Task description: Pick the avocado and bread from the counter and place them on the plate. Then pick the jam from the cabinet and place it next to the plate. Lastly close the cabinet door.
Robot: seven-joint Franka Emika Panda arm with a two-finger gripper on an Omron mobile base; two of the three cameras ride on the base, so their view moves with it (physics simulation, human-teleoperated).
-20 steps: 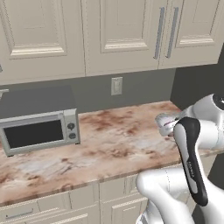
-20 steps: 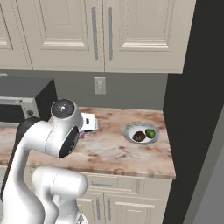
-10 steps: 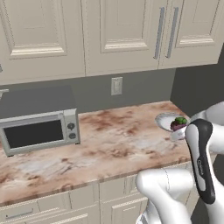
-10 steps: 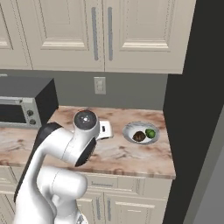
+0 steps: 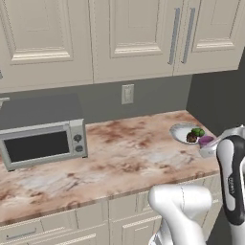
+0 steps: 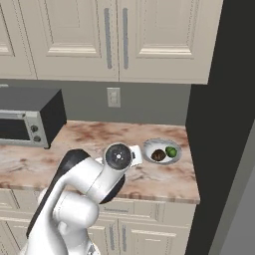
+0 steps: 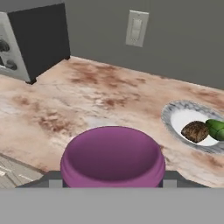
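The jam [image 7: 113,155], a purple jar, sits between my fingertips [image 7: 53,181] at the bottom of the hand view. My gripper [image 7: 112,177] is shut on it. In the left base view the jam [image 5: 206,140] hangs just right of the plate [image 5: 178,130], at the counter's [image 5: 119,158] right end. The plate [image 7: 168,114] holds the brown bread [image 7: 194,131] and the green avocado [image 7: 215,128] side by side. From the right base view, the bread [image 6: 158,155] and avocado [image 6: 171,152] lie on the plate [image 6: 149,145], with my hand [image 6: 134,155] just left of it. The cabinet doors [image 5: 139,33] in view stand shut.
A silver toaster oven [image 5: 43,143] stands at the left of the counter. A wall outlet [image 5: 127,94] is on the grey backsplash. A dark tall panel [image 6: 219,124] bounds the counter on the right. Bare counter lies between the oven and the plate.
The arm has swung right and lower along the counter, carrying the jam from mid-counter to just beside the plate. The plate, bread and avocado have not moved.
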